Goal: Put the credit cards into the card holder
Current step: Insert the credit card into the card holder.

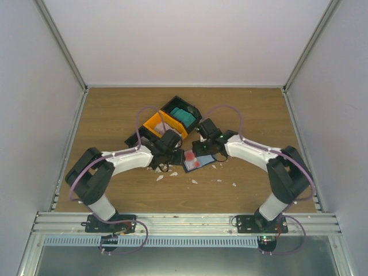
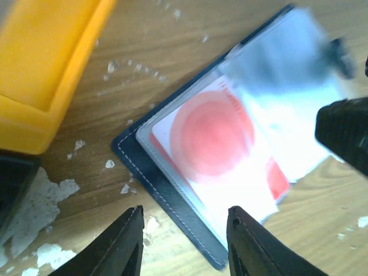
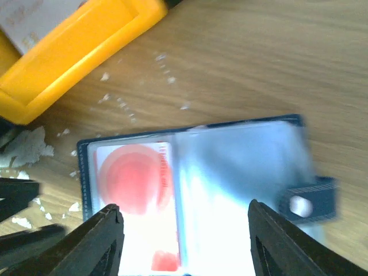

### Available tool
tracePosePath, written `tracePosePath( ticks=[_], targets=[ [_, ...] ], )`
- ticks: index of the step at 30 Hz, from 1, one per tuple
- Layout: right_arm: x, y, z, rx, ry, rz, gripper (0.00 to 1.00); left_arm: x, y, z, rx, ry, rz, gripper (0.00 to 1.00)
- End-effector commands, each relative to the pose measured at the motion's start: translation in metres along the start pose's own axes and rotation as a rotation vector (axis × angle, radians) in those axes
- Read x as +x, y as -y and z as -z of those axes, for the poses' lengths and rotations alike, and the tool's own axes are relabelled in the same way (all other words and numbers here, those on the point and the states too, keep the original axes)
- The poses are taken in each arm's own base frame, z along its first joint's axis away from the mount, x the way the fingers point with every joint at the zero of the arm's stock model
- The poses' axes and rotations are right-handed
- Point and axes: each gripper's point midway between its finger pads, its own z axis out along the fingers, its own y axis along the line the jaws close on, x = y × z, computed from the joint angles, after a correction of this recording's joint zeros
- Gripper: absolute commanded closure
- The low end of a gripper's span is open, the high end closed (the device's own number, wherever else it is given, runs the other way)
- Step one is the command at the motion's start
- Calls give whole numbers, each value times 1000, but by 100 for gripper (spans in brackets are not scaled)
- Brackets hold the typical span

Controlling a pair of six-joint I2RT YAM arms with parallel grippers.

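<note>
navy card holder (image 3: 241, 167) lies open on the wooden table (image 3: 276, 69) near the orange bin (image 3: 80, 52), a white credit card (image 3: 135, 178) with a red blotch on one inner half. the left gripper (image 2: 185, 215) and right gripper (image 3: 184, 208) hang over it, jaws apart, holding nothing.

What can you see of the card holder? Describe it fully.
The card holder lies open and flat on the wooden table, near the yellow bin. It is navy with pale stitching, glossy clear sleeves inside and a snap tab. A white card with a red circle lies on one half.
</note>
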Motion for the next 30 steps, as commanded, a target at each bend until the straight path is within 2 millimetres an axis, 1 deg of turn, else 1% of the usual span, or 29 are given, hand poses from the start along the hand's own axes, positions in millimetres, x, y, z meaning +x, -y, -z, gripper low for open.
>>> tracePosePath(
  ticks=[1, 3, 6, 8, 12, 15, 19, 23, 27, 30],
  targets=[
    [-4, 46, 28, 140, 108, -126, 38, -32, 15, 44, 56, 149, -25, 54],
    [1, 57, 35, 137, 130, -166, 34, -40, 18, 63, 66, 194, -44, 48],
    [9, 69, 38, 108, 140, -200, 30, -50, 23, 95, 79, 263, -81, 38],
    [16, 71, 34, 67, 123, -208, 29, -55, 26, 116, 87, 305, -123, 29],
    [25, 69, 22, -26, 96, -220, 29, -59, 28, 148, 85, 368, -213, 21],
    [24, 64, 13, -90, 85, -221, 33, -61, 25, 163, 84, 395, -226, 18],
    [21, 63, 2, -119, 68, -216, 42, -65, 23, 176, 94, 412, -224, 17],
    [27, 63, -10, -115, 19, -203, 49, -69, 33, 185, 139, 406, -256, 16],
    [38, 64, -15, -115, -16, -199, 52, -72, 34, 181, 141, 380, -271, 16],
    [45, 62, -15, -120, -32, -195, 59, -75, 32, 172, 128, 354, -270, 16]
  ],
)
